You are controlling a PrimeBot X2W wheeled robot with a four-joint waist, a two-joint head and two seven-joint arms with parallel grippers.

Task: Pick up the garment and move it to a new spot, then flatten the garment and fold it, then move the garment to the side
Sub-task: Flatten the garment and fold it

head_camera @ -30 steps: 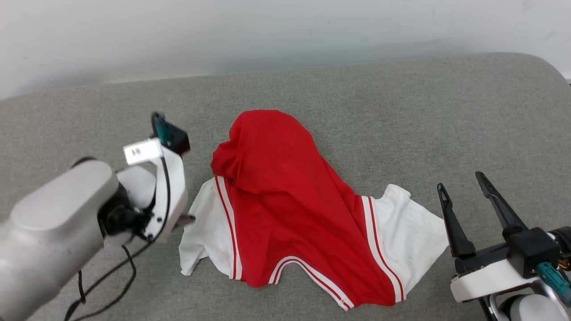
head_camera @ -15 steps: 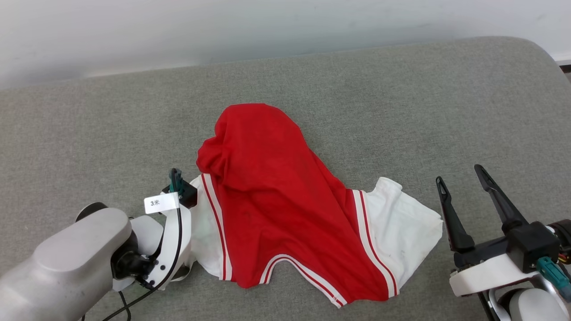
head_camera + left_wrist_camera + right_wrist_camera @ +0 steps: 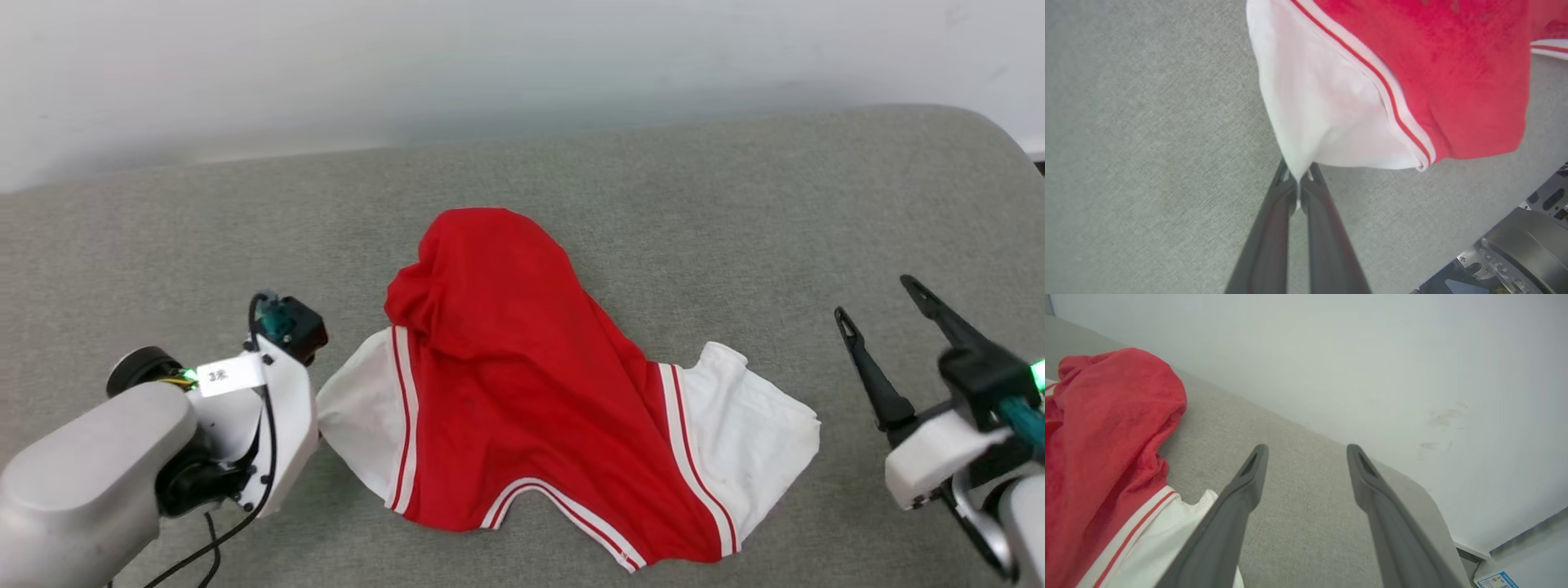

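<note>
Bright, soft, even light leaves only faint shadows along the near edge of the garment (image 3: pixel 522 384), while the left wrist view blurs its white sleeve, loses focus on the left gripper (image 3: pixel 1298 177) below it, and the right gripper (image 3: pixel 874 297), right of the garment, looks motion-smeared.

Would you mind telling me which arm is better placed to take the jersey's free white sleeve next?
Right. The right gripper hangs open beside the free sleeve of the garment, while the left gripper is shut on the other sleeve.
</note>
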